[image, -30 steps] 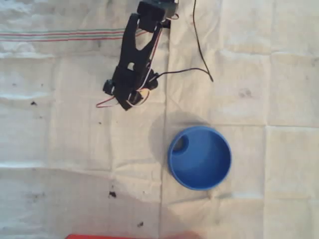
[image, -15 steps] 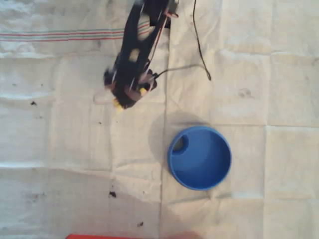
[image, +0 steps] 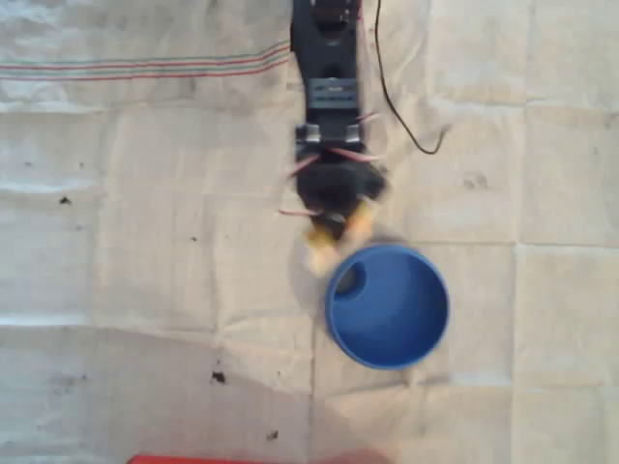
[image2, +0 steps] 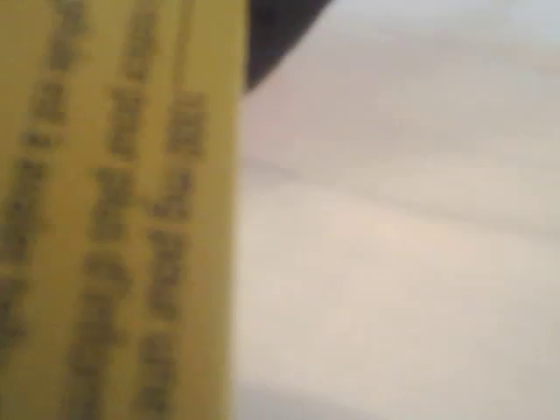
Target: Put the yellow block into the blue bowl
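Overhead view: a black robot arm [image: 329,87] reaches down from the top edge over a creased white cloth [image: 145,271] that covers the table. Its pincer [image: 334,227] is blurred. Yellow patches show at its tip, which is the yellow block [image: 334,237] gripped in the closed pincer, though the blur hides just how it sits. Just below the pincer and a little to the right lies the blue bowl [image: 388,305], round and bright, with a small circular mark inside near its upper left wall. The block's lower end is just beside the bowl's upper left rim; whether it overlaps the rim cannot be told. A thin black cable [image: 392,87] runs down the cloth to the right of the arm. A red strip [image: 222,458] lies at the bottom edge, well away from the pincer.

Wrist view: the yellow block [image2: 118,210] covers the left side, very close, with rows of blurred dark print on its face. To its right is the pale cloth [image2: 402,245], out of focus.
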`<act>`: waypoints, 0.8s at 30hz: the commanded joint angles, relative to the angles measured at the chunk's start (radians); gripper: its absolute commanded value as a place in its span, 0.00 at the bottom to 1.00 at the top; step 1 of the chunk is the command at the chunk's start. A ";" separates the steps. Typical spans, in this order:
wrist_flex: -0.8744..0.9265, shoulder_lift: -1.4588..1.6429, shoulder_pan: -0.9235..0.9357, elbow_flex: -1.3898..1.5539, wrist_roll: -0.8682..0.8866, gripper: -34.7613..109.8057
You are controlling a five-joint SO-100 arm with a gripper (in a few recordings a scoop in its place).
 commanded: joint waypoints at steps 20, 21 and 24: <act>-0.577 -0.236 -0.153 -0.066 0.020 0.24; -0.584 -0.236 -0.164 -0.066 0.020 0.24; -0.604 -0.249 -0.179 -0.066 0.020 0.24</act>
